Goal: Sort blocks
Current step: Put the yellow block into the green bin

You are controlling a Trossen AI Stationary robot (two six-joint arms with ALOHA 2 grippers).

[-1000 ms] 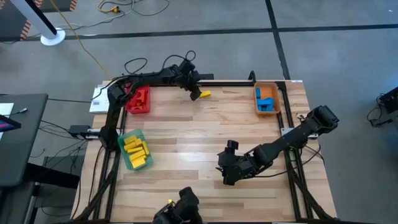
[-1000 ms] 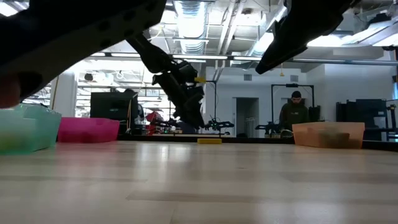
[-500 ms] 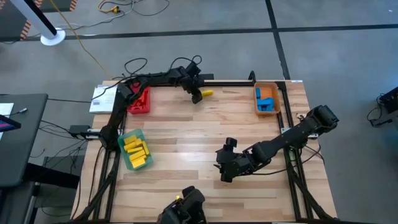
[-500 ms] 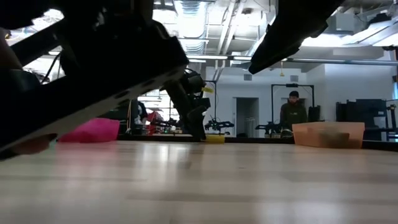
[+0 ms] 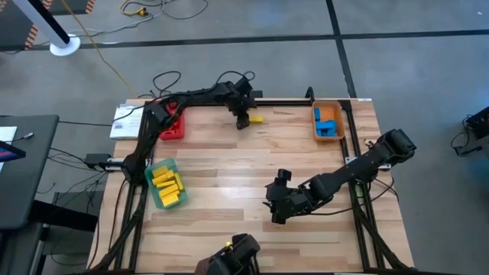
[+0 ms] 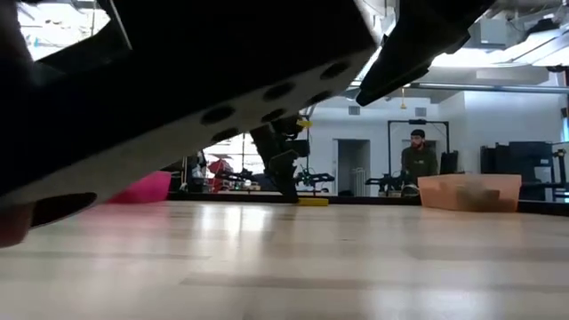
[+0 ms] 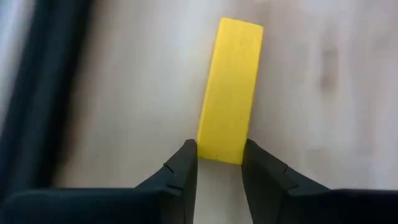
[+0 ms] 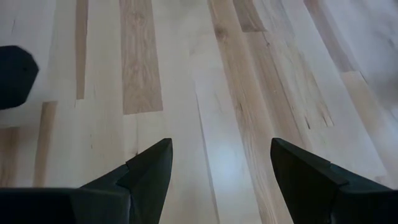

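- Green tray point(image 5: 166, 186): sits near the table's left edge, well apart from both grippers. It holds several yellow blocks point(image 5: 166, 181).
- Red tray point(image 5: 172, 123): sits at the far-left corner of the table point(image 5: 229, 168), partly under the left arm. In the low view it shows as a pink box point(image 6: 140, 187) behind a dark out-of-focus arm part that fills the near foreground.
- Left gripper point(image 5: 243, 121): is at the table's far edge, fingers pointing down at the wood.
- Left fingers point(image 7: 184, 165): stand narrowly apart and close on one end of a single yellow block point(image 7: 229, 124). Both fingertips touch the block's sides.
- Yellow block, high view point(image 5: 255, 118): lies flat on the wood, extending away from the fingertips toward the orange tray side. In the low view it lies on the table point(image 6: 312, 202) just beside the gripper point(image 6: 286, 182).
- Right gripper point(image 5: 273, 212): is over bare wood toward the table's near side, well apart from all trays.
- Right fingers point(image 8: 149, 168): stand wide open with only bare planks between them. Nothing is held.
- Orange tray point(image 5: 337, 107): sits at the far-right corner, well apart from both grippers. It holds blue blocks point(image 5: 327, 122).
- Person point(image 6: 417, 160): stands in the room beyond the table, seen in the low view.
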